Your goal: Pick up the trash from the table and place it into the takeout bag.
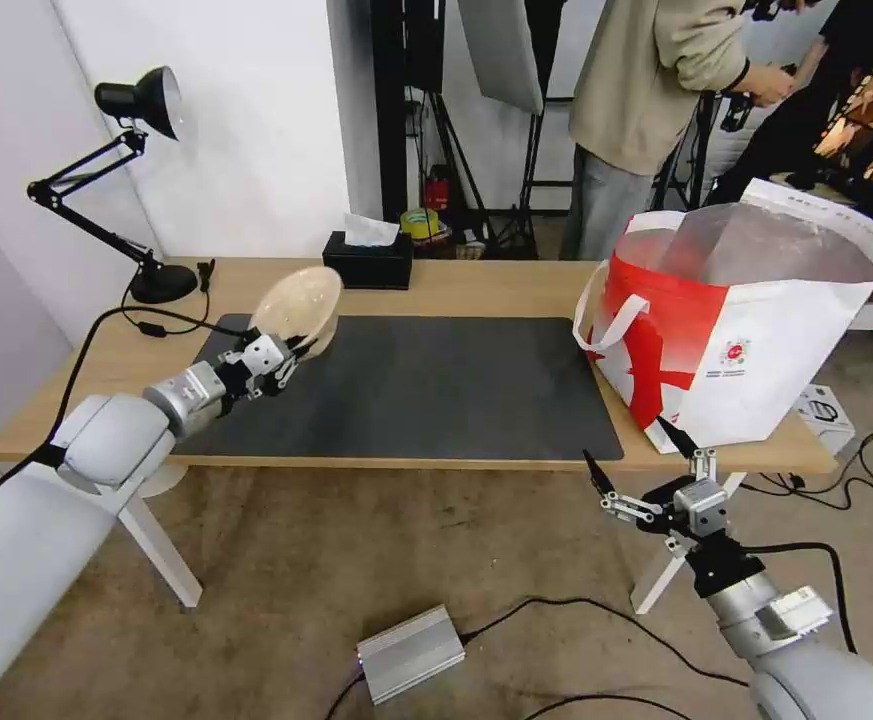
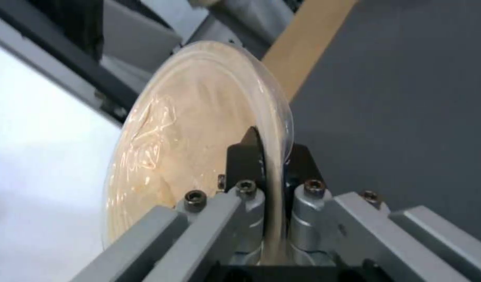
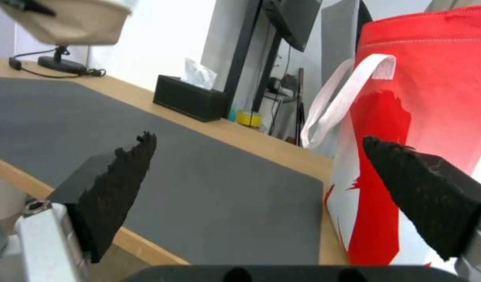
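Across the long light-wood tabletop (image 1: 476, 285) lies a dark grey mat (image 1: 426, 385), filling most of its middle. At the tabletop's right end stands the takeout bag (image 1: 756, 360), upright and open, foil lining showing, one white loop handle (image 3: 340, 102) hanging toward the mat. Above the mat's left rear corner the shallow beige bowl (image 1: 301, 305) hangs tilted on edge, its rim pinched between the fingers (image 2: 245, 164) of the left gripper (image 1: 291, 358). Below the tabletop's front edge, near the bag, the right gripper (image 1: 641, 465) hovers, fingers spread wide and holding nothing.
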{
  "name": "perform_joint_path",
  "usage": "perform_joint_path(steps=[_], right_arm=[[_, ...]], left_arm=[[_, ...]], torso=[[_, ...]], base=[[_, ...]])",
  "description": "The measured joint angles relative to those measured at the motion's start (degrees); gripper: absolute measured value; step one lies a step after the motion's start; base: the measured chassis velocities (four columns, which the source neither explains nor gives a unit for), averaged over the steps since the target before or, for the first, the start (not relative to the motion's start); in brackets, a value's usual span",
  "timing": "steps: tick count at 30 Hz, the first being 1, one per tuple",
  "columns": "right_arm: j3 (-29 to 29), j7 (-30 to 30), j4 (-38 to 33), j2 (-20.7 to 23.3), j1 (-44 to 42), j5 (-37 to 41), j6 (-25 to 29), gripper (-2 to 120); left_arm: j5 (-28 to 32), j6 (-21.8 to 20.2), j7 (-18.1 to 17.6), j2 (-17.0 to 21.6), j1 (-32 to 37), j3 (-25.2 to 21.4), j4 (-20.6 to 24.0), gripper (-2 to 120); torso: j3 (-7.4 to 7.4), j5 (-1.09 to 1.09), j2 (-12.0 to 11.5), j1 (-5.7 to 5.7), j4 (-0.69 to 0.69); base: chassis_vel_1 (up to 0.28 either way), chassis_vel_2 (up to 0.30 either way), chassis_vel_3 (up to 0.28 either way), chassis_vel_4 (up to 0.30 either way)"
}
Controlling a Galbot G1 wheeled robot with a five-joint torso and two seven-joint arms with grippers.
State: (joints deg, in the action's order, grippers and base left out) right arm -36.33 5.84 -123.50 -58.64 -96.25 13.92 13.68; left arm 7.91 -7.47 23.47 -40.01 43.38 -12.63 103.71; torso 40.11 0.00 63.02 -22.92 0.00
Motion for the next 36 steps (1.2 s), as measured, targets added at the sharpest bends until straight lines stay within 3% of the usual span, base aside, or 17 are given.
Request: perform_joint_path(steps=[7, 8, 15, 19, 27, 31, 36], right_arm=[[0.00, 0.00, 0.00, 0.00, 0.00, 0.00, 0.00, 100], [0.00, 0.00, 0.00, 0.00, 0.00, 0.00, 0.00, 100], [0.00, 0.00, 0.00, 0.00, 0.00, 0.00, 0.00, 100], [0.00, 0.00, 0.00, 0.00, 0.00, 0.00, 0.00, 100], [0.00, 0.00, 0.00, 0.00, 0.00, 0.00, 0.00, 100], [0.00, 0.00, 0.00, 0.00, 0.00, 0.00, 0.00, 100], [0.00, -0.01, 0.00, 0.00, 0.00, 0.00, 0.00, 100]], left_arm=[[2.02, -0.65, -0.24, 0.64, -6.37, 4.25, 1.19, 1], [3.15, -0.86, -0.88, 0.78, -10.02, 6.94, 1.18, 1], [4.40, -1.83, -1.52, -1.16, -20.17, 14.55, 0.16, 1], [4.44, -2.29, -1.91, -4.20, -26.81, 20.53, -1.62, 1], [4.37, -2.38, -2.27, -8.88, -33.73, 26.64, -5.62, 1], [3.98, -2.37, -2.30, -14.51, -40.40, 31.36, -10.30, 1], [3.54, -2.32, -2.30, -18.86, -44.78, 33.96, -13.90, 1]], torso=[[0.00, 0.00, 0.00, 0.00, 0.00], [0.00, 0.00, 0.00, 0.00, 0.00], [0.00, 0.00, 0.00, 0.00, 0.00], [0.00, 0.01, 0.00, 0.00, -0.01], [0.00, 0.01, 0.00, 0.00, 0.00], [0.01, 0.01, 0.00, 0.00, -0.01], [0.01, 0.02, 0.00, 0.00, -0.02]], base=[[0.000, 0.000, 0.000, 0.000], [0.000, 0.000, 0.000, 0.000], [0.000, 0.000, 0.000, 0.000], [0.000, 0.000, 0.000, 0.000], [0.000, 0.000, 0.000, 0.000], [0.000, 0.000, 0.000, 0.000], [0.000, 0.000, 0.000, 0.000]])
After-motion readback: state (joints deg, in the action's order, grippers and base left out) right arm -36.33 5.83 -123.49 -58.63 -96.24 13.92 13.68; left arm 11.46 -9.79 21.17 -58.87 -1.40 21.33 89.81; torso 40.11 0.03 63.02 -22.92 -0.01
